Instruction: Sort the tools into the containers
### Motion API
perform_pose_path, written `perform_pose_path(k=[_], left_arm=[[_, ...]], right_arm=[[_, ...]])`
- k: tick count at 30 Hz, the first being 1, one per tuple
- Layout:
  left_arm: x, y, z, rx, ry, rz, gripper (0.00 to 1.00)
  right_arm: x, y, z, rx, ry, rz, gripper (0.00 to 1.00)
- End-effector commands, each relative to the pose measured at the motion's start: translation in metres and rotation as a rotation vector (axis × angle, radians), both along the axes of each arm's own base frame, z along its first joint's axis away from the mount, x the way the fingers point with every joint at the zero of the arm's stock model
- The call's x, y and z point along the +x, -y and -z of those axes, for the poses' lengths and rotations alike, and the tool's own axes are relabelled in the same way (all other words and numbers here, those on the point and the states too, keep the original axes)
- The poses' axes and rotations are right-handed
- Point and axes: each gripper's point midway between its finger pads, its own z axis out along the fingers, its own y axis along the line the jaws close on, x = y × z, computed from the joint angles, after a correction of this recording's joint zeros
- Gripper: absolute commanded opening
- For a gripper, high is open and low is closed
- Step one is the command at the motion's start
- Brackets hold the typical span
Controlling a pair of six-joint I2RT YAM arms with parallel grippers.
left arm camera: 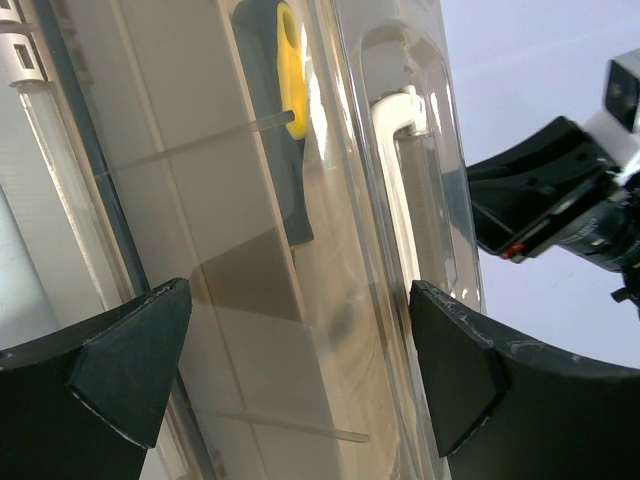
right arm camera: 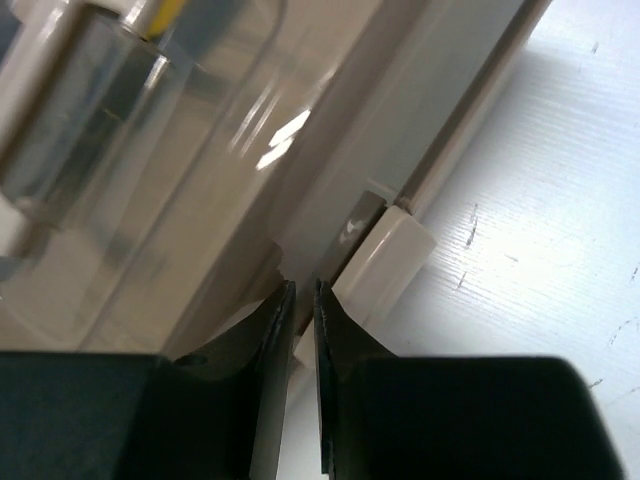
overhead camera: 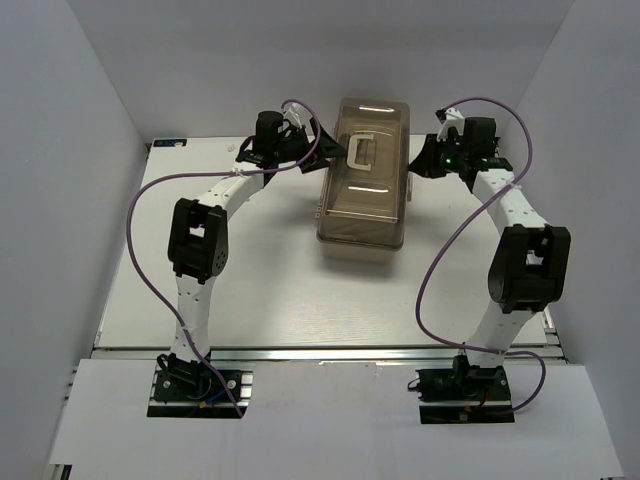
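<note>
**Toolbox closed, tools not reachable yet**

File: yellow-and-black handle, lying on a beige tray inside the toolbox, seen through the smoky lid. No other tools show from these views. I'd expect the file to be stiff and light. Take it by the fat handle, since the thin shaft would likely roll or slip out of a pinch. It can't be reached until the lid's up.

Toolbox: mid-table, lid down, white handle on top. Hard glossy plastic, so slick. Probably bulky rather than heavy. Work it at the handle or a latch, not the lid face.

Left gripper: toolbox's far-left side, jaws spread wide over the lid beside the handle, holding nothing.

Right gripper: toolbox's far-right side, jaws almost pressed together with a thin slit between. Its tips are right at a beige latch on the toolbox's side wall. That view is close and blurry. The slit looks empty, but I can't rule out a nip on the latch edge.

Risk: the toolbox may skate when the latch is pried, so bracing with the left would help.
</note>
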Motion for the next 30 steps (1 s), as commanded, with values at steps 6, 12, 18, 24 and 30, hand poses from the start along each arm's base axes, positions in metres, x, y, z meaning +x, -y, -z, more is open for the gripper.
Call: perform_pose_path(k=[6, 12, 18, 24, 30], left_arm=[[-0.035, 0.035, 0.009, -0.022, -0.05, 0.123, 0.98], [-0.035, 0.031, 0.009, -0.019, -0.049, 0.114, 0.98], [-0.034, 0.032, 0.012, -0.016, -0.057, 0.115, 0.98], [-0.036, 0.033, 0.016, -0.018, -0.069, 0.122, 0.98], [-0.048, 0.044, 0.021, -0.017, -0.081, 0.161, 0.98]], right_arm=[[0.006, 0.022, -0.053, -0.074, 0.169, 0.063, 0.08], [0.002, 0.065, 0.026, -0.254, 0.047, 0.231, 0.0], [0.006, 0.084, 0.067, -0.314, -0.046, 0.324, 0.0], [0.011, 0.035, 0.072, -0.149, -0.061, 0.155, 0.0], [0.005, -0.031, 0.037, 0.134, -0.112, -0.042, 0.0]])
